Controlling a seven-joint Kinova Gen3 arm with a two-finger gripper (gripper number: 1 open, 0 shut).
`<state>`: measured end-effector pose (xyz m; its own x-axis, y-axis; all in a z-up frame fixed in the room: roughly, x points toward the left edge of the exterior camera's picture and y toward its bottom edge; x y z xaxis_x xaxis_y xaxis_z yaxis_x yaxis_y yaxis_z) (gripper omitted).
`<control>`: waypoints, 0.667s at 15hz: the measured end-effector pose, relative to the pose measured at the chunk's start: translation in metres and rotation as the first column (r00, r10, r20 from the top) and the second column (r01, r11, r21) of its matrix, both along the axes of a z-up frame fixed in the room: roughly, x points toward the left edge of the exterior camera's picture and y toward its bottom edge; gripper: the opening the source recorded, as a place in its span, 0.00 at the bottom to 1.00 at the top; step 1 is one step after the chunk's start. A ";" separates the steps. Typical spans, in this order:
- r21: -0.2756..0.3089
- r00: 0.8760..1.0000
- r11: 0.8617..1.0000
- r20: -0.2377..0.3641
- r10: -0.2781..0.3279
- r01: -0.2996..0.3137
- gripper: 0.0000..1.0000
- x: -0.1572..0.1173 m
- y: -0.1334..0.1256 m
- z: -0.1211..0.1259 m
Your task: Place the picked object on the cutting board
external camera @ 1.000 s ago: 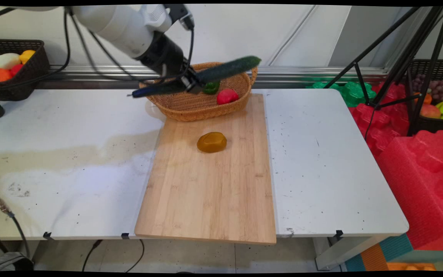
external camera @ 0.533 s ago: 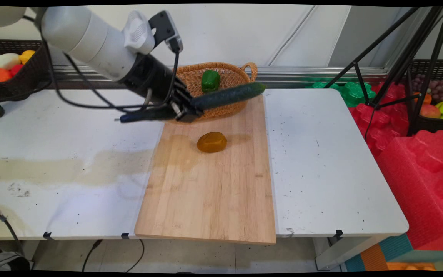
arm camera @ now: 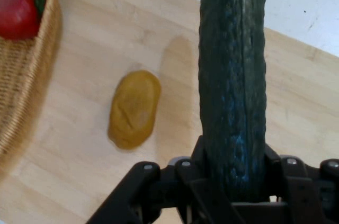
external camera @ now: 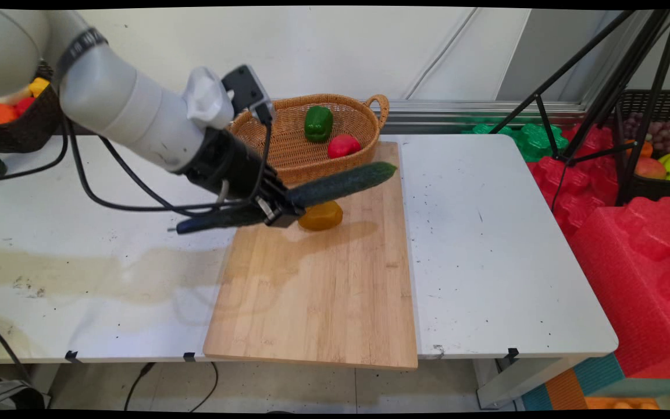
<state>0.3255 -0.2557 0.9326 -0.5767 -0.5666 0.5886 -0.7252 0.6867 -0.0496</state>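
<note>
Cucumber (external camera: 341, 184) lower, in gripper (external camera: 280, 212)

Board (external camera: 317, 302) near half free; potato (external camera: 324, 216), basket (external camera: 306, 160) crowd far end.

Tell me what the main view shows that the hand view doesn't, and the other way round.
Only the main view shows the green pepper in the wicker basket, the dark basket of fruit at far left, the tripod and the red foam. Only the hand view shows the cucumber seated in the tool from close up. Both show the cucumber held above the wooden board, the yellow-brown potato on the board, and the red pepper in the wicker basket.
</note>
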 end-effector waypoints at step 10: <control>0.071 0.997 0.995 -0.025 0.075 -0.073 0.00 -0.028 0.004 -0.055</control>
